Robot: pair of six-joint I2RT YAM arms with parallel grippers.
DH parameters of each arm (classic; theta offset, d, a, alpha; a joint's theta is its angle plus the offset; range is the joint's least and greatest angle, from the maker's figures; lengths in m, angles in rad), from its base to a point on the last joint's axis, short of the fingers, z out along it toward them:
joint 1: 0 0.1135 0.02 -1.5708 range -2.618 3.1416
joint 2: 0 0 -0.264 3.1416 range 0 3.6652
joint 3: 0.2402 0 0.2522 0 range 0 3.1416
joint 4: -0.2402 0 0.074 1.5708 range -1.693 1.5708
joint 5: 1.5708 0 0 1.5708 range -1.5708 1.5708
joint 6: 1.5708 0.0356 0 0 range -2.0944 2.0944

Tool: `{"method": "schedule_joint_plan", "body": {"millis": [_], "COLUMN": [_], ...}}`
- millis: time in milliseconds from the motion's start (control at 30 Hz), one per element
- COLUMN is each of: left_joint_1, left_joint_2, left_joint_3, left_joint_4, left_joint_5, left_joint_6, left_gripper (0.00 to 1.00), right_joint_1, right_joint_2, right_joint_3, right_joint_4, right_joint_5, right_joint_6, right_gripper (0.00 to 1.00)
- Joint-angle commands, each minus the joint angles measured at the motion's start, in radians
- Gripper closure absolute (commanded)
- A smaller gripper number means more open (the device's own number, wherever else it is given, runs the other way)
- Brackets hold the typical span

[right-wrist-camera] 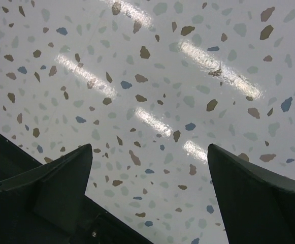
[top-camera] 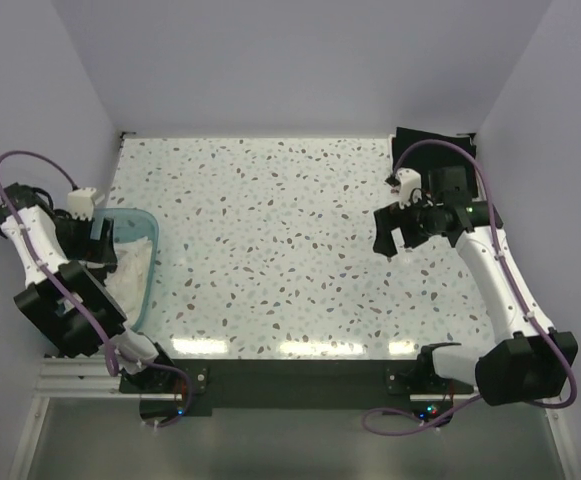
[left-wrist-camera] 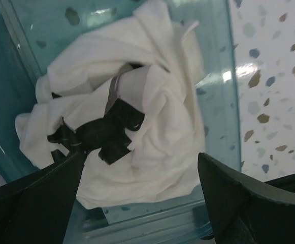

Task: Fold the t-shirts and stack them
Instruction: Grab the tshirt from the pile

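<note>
A crumpled white t-shirt (left-wrist-camera: 157,127) with a dark patch (left-wrist-camera: 104,134) at its middle lies in the translucent blue tub (left-wrist-camera: 216,56). In the top view the shirt (top-camera: 130,272) fills the tub (top-camera: 148,232) at the table's left edge. My left gripper (left-wrist-camera: 142,203) hangs open just above the shirt, touching nothing; it also shows in the top view (top-camera: 98,233). A black t-shirt (top-camera: 432,148) lies at the back right corner, partly hidden by my right arm. My right gripper (top-camera: 395,238) is open and empty above bare table, also seen in the right wrist view (right-wrist-camera: 150,178). No red shirt shows.
The speckled terrazzo table (top-camera: 270,240) stretches between the arms. Pale walls close in the back and both sides. The tub's near rim (left-wrist-camera: 152,221) lies just under my left fingers. A dark strip (top-camera: 300,375) runs along the table's front edge.
</note>
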Motion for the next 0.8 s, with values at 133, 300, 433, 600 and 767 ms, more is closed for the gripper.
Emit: {"method": "schedule_joint_plan", "body": {"millis": [133, 300, 433, 600, 767], "left_joint_1": [0.07, 0.07, 0.07, 0.077, 0.08], "left_joint_2": [0.002, 0.065, 0.091, 0.081, -0.048], "left_joint_3": [-0.262, -0.413, -0.492, -0.468, -0.212], "left_joint_4": [0.205, 0.401, 0.545, 0.513, 0.228], "left_joint_5": [-0.143, -0.193, -0.2, -0.175, -0.002], "left_joint_6": [0.176, 0.173, 0.149, 0.141, 0.16], "left_gripper": [0.0, 0.0, 0.04, 0.64, 1.0], "right_joint_1": [0.002, 0.002, 0.002, 0.002, 0.002], "right_joint_2": [0.046, 0.068, 0.083, 0.088, 0.086], "right_joint_3": [0.109, 0.146, 0.169, 0.166, 0.168], "right_joint_4": [-0.044, -0.075, -0.089, -0.089, -0.084], "right_joint_5": [-0.051, -0.052, -0.049, -0.062, -0.077], "right_joint_6": [-0.047, -0.066, -0.076, -0.079, -0.072], "right_gripper": [0.01, 0.01, 0.01, 0.01, 0.02]}}
